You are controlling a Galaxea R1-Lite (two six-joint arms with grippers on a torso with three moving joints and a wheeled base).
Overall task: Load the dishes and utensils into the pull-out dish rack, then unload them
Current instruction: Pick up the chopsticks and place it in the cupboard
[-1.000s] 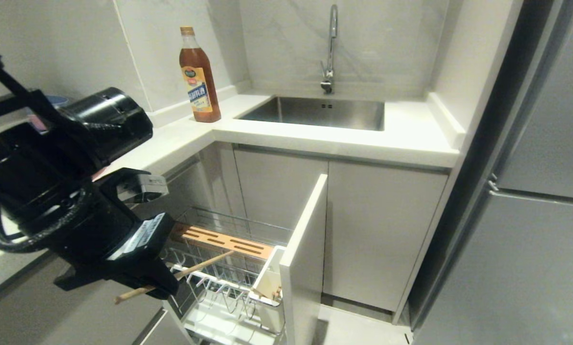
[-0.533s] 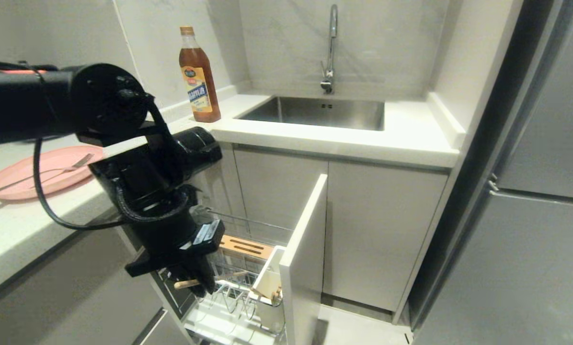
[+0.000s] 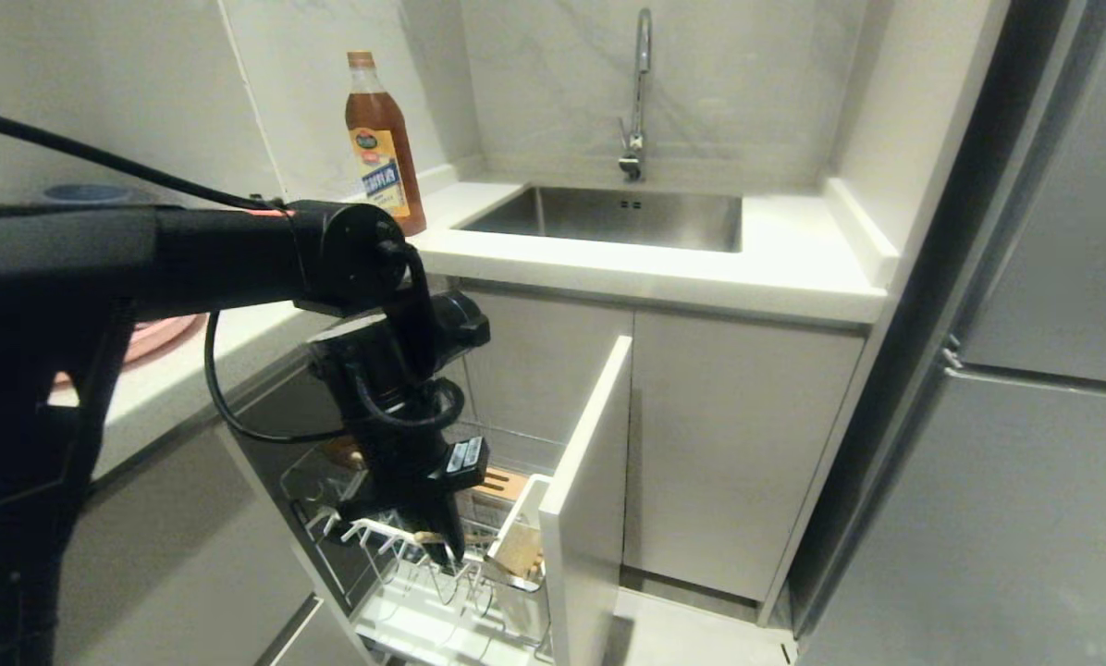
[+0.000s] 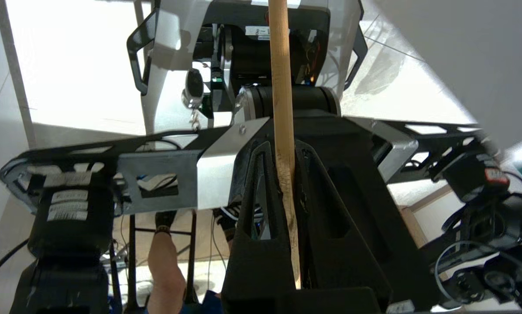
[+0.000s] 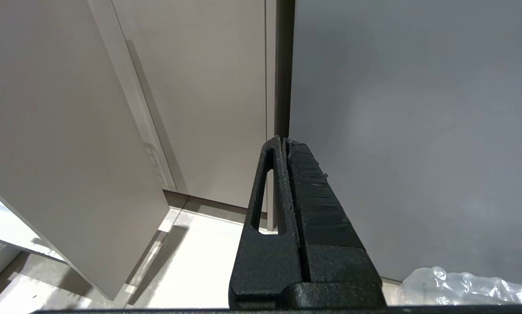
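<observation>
- Chopsticks [image 4: 283,109]: pale wood, clamped between the black fingers of the left claw [image 3: 442,546]; in the left wrist view the stick runs straight out past the fingertips.
- Left claw: clenched on the chopsticks, pointing down over the front part of the pull-out dish rack [image 3: 396,592], just beside the white utensil caddy [image 3: 516,578].
- Dish rack: drawn out of the cabinet; chrome wire prongs over a white drip tray, pale grey front panel [image 3: 590,499] standing at its near-right end.
- Slotted wooden strip [image 3: 507,483] lies along the rack's rear edge, partly hidden behind the left arm.
- Right claw [image 5: 286,146]: fingers pressed together, nothing between them, facing a grey cabinet panel low near the floor; seen in the right wrist view only.
- Pink plate [image 3: 151,338]: on the desk [image 3: 664,268] at left, mostly hidden behind the left arm; only a rim sliver shows.
- Blue dish rim [image 3: 86,192] visible farther back on the left desk.
- Brown bottle [image 3: 384,148] stands upright on the desk corner, left of the steel sink [image 3: 608,217].
- Tap [image 3: 638,92] rises behind the sink against the wall.
</observation>
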